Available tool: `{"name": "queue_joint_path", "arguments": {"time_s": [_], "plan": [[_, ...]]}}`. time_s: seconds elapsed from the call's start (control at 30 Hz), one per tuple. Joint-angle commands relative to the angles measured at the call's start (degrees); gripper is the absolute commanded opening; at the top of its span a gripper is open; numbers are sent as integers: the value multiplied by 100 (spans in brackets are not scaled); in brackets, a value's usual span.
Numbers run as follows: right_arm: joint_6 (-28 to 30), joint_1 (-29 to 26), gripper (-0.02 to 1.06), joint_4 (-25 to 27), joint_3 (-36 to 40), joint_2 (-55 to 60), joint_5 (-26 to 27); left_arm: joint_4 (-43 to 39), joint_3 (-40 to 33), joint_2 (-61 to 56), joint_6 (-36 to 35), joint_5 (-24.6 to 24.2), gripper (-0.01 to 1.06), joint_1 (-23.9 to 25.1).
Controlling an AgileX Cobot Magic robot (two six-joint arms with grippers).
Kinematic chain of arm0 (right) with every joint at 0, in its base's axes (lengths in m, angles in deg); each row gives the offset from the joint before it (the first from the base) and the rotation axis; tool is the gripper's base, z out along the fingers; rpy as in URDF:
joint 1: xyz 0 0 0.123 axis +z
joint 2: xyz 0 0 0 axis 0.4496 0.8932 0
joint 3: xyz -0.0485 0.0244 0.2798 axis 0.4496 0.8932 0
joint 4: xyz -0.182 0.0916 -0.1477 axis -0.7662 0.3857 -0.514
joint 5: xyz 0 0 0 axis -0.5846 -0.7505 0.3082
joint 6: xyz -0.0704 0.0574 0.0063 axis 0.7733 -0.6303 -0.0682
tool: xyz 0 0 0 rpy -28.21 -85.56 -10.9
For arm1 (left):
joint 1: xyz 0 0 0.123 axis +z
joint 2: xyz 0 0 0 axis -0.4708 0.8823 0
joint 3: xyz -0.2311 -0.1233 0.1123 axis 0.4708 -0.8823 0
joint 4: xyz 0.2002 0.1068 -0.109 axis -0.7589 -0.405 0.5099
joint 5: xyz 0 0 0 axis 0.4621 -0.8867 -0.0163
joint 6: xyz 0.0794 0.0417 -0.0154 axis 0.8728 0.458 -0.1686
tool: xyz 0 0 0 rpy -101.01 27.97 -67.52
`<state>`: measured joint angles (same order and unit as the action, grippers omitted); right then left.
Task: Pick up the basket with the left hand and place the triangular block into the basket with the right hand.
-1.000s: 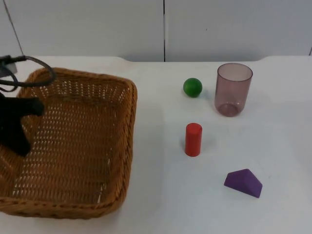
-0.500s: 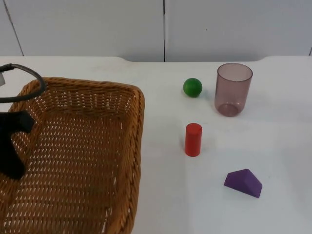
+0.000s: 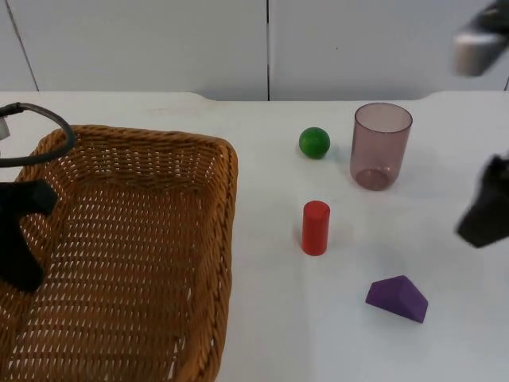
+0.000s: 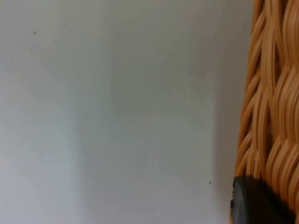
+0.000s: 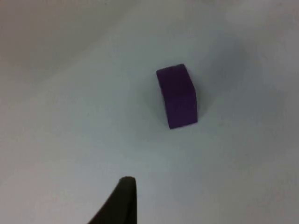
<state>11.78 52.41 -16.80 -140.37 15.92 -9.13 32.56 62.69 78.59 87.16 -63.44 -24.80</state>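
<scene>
- the basket (image 3: 135, 255) sits at 9 o'clock in the top view, its woven wall running off the near edge and the left edge.
- the left gripper (image 3: 20, 239) is at the basket's left rim, at 9 o'clock from its middle; its black body lies over the weave.
- in the left wrist view a black fingertip (image 4: 254, 203) presses against the basket's wicker rim (image 4: 271, 93), with bare white table (image 4: 117, 112) beside it. the fingers are clamped on the rim, so the left gripper has hold of the basket.
- the block (image 3: 397, 298), purple and triangular, lies on the table at 5 o'clock from the red cylinder (image 3: 316, 228), well apart from the basket.
- the right gripper (image 3: 487, 211) hangs at the 3 o'clock edge of the top view, at 2 o'clock from the block and apart from it.
- in the right wrist view the block (image 5: 177, 95) lies alone on the table, with one black fingertip (image 5: 122, 200) short of it. i cannot tell how far these fingers are spread; they hold nothing.
- the cylinder stands upright between basket and block.
- the green ball (image 3: 314, 142) rests at 12 o'clock from the cylinder.
- the cup (image 3: 380, 146), clear and purplish, stands upright just beside the ball, at its 3 o'clock.
</scene>
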Motion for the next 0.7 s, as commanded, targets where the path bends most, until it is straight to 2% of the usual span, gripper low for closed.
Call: {"name": "queue_joint_path", "arguments": {"time_s": [0.0, 0.23, 0.43, 0.57, 0.67], "plan": [[194, 169, 104, -165, -355, 513, 44, 158, 7, -86, 18, -63, 0, 16], [429, 236, 104, -190, -766, 1604, 236, 157, 7, -86, 18, -49, 0, 16], [429, 286, 103, -249, -756, 2345, 735, 157, 7, -86, 18, -9, 0, 16], [429, 360, 96, -234, -756, 2617, 944, 181, 7, -86, 18, 18, 0, 16], [429, 360, 84, -244, -756, 2868, 1053, 191, 7, -86, 18, 42, 0, 16]]}}
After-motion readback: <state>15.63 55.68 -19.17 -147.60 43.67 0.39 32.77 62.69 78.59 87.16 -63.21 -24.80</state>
